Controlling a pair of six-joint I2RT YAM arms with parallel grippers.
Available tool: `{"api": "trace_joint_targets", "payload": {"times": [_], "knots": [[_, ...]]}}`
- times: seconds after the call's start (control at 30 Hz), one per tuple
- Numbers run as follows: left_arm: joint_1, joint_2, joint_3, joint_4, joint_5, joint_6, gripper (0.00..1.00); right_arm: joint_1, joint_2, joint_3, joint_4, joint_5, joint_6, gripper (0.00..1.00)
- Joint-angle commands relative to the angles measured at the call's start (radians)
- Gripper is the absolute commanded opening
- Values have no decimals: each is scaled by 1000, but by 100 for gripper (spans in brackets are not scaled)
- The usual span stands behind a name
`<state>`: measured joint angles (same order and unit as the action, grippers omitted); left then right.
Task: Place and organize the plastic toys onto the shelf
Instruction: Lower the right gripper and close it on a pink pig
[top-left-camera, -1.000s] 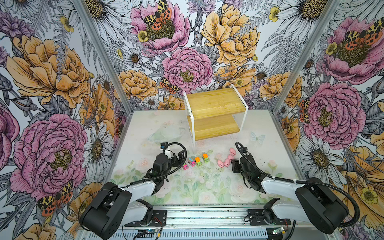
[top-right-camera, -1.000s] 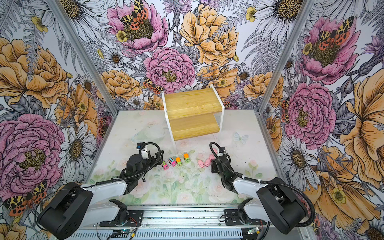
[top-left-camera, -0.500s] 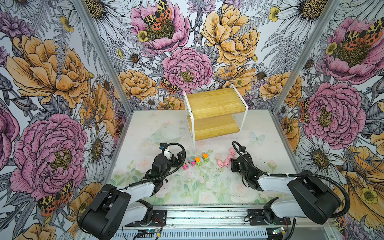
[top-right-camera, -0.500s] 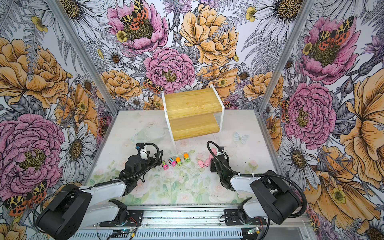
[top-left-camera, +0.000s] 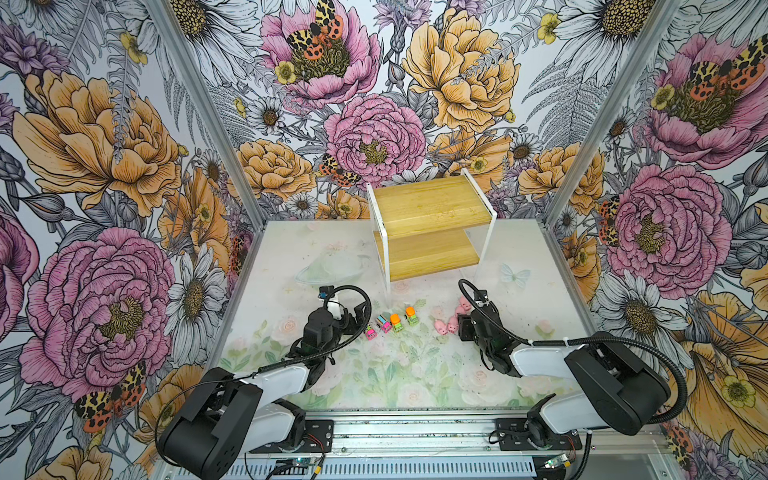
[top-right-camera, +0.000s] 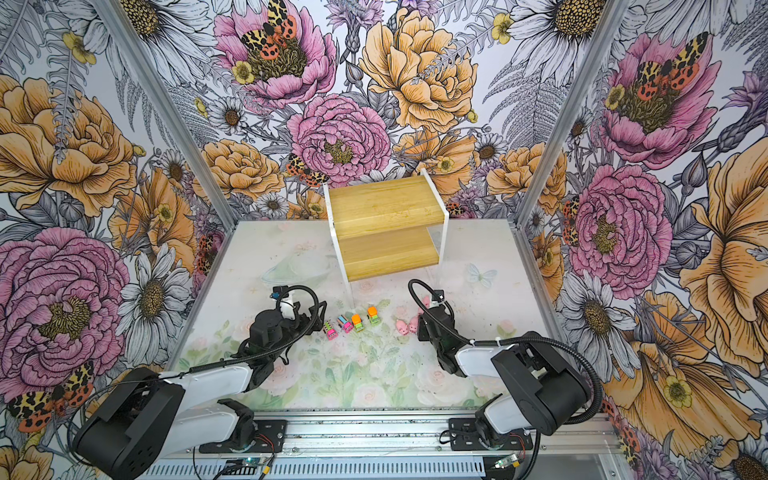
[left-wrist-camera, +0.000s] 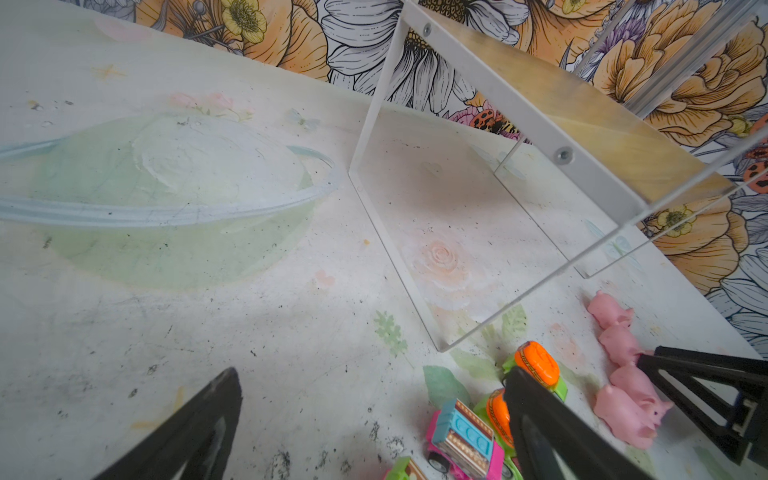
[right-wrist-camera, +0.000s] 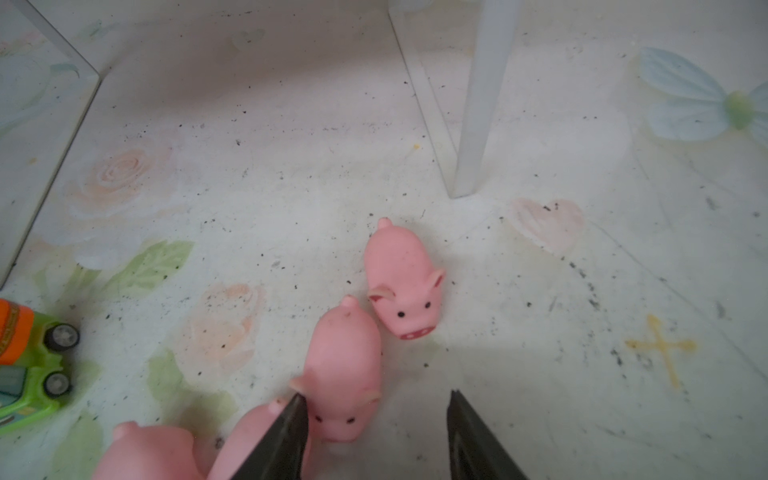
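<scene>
Right pincer (right-wrist-camera: 376, 409): spread, gripping nothing.
Nearest pig (right-wrist-camera: 345, 374): between the fingertips, head hard by one finger.
Second pig (right-wrist-camera: 405, 286): just ahead of the tips, two more outside that same finger.
Left pincer (left-wrist-camera: 370, 380): spread, toy cars showing between its fingers.
Cars (top-left-camera: 390, 322): in a row by the left pincer's right-hand finger, some on its inner side, others by its tip.
Shelf (top-left-camera: 432, 208): ahead of both pincers, beyond the toys.
Arms: both low, stretched forward over the mat.

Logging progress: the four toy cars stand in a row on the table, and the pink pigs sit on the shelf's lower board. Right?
Not quite: both top views show the pink plastic pigs on the table, beside the bright toy cars; the two-tier bamboo shelf holds nothing.
</scene>
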<state>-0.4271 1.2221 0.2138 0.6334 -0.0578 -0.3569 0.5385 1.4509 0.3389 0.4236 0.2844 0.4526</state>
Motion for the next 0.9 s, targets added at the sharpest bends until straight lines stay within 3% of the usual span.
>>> {"api": "trace_joint_targets", "payload": {"times": [0.0, 0.87], "knots": [[11, 12, -6, 24, 27, 12, 99, 8, 17, 24, 28, 9, -11, 58], [15, 29, 10, 17, 52, 9, 99, 21, 131, 55, 132, 40, 42, 64]]}}
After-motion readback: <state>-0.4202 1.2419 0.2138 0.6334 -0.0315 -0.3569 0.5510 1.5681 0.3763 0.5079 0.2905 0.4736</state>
